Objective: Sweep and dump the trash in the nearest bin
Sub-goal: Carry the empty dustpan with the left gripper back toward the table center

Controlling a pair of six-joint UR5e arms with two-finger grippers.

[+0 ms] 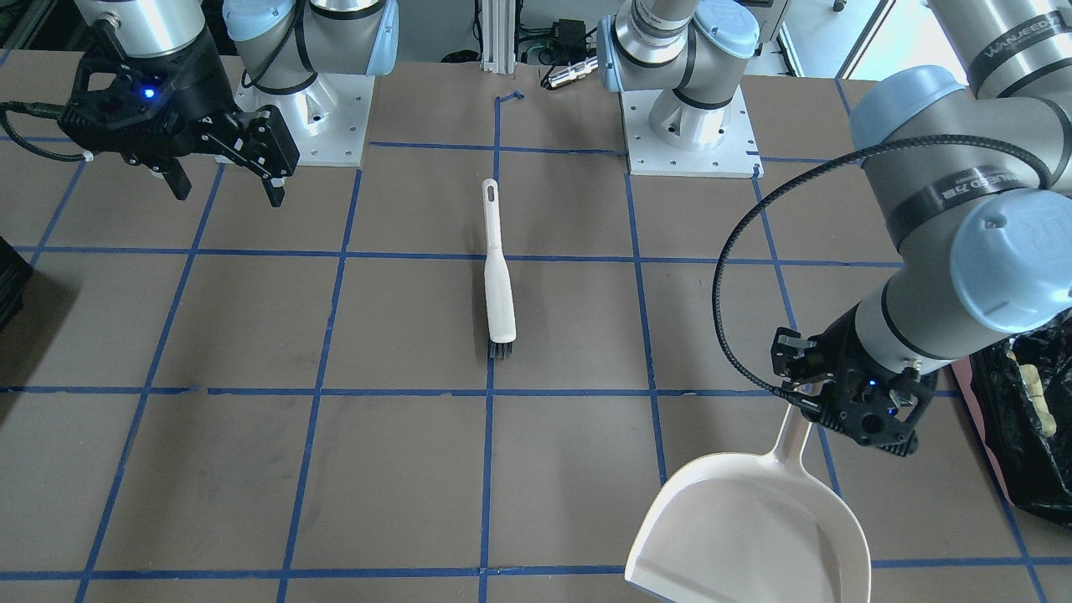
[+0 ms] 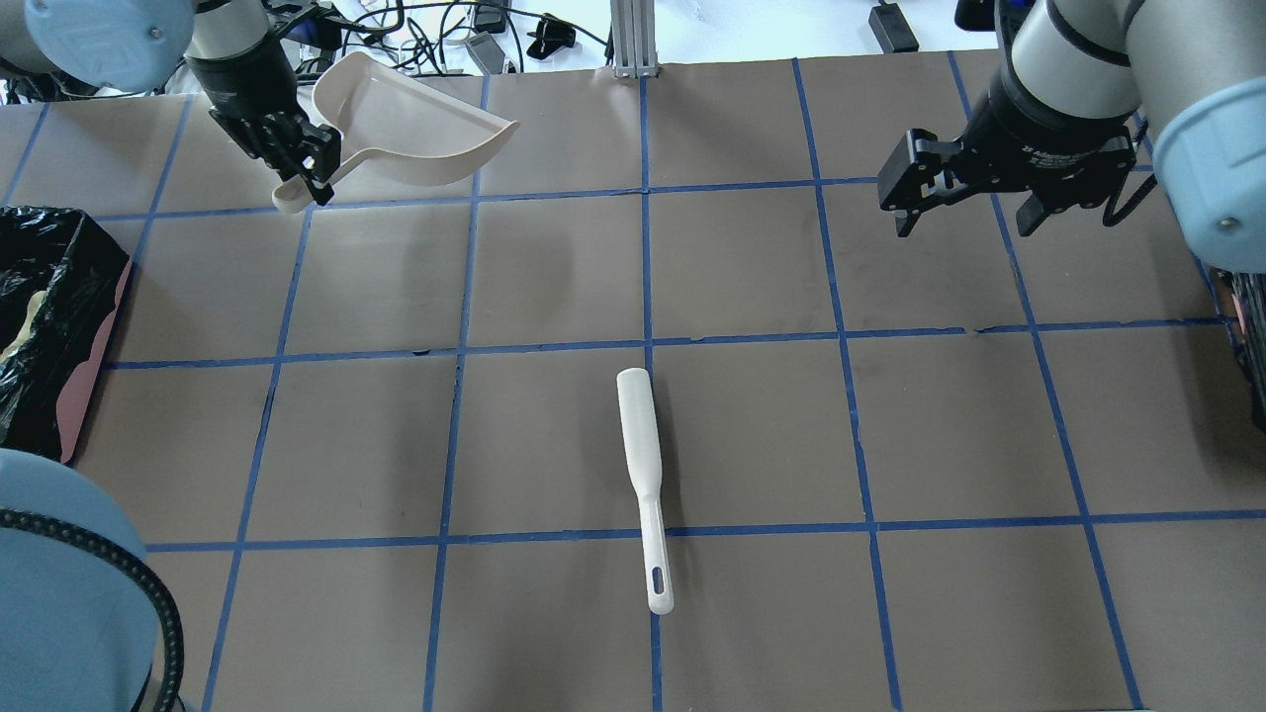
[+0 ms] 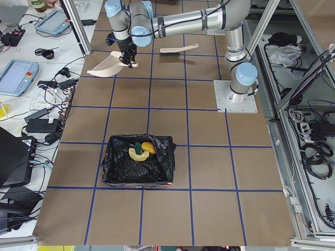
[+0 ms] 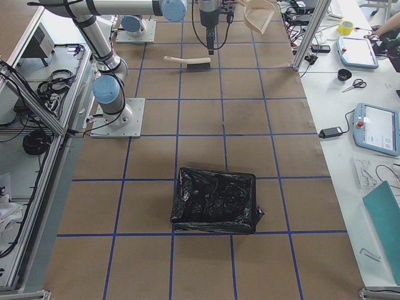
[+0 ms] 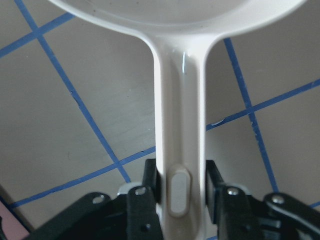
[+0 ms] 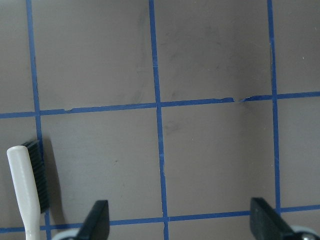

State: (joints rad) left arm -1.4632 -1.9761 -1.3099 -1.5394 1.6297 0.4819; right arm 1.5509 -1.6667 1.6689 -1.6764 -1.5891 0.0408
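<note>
Nearest the robot, a white plastic hand brush with black bristles lies flat on the brown taped table, well apart from the bin, with nothing holding it. The bin is a large container lined with a crinkled glossy black bag, pinkish side wall. The trash sits inside it: a yellow curved piece, a green bit and an orange-brown lump.

The right gripper is across the brush from the bin, jaws spread wide, empty. Farthest out, between the brush and the bin, the left gripper is clamped near the handle end of a pale plastic dustpan; the pan is empty, tilted and off the table.

Likely risks:
- The grip is so far from the scoop that the pan may pivot or slip in a fast move.
- The pan hangs close to the table's far edge, so a careless set-down could tip it off.
- A swing over the bin could snag the bag.
</note>
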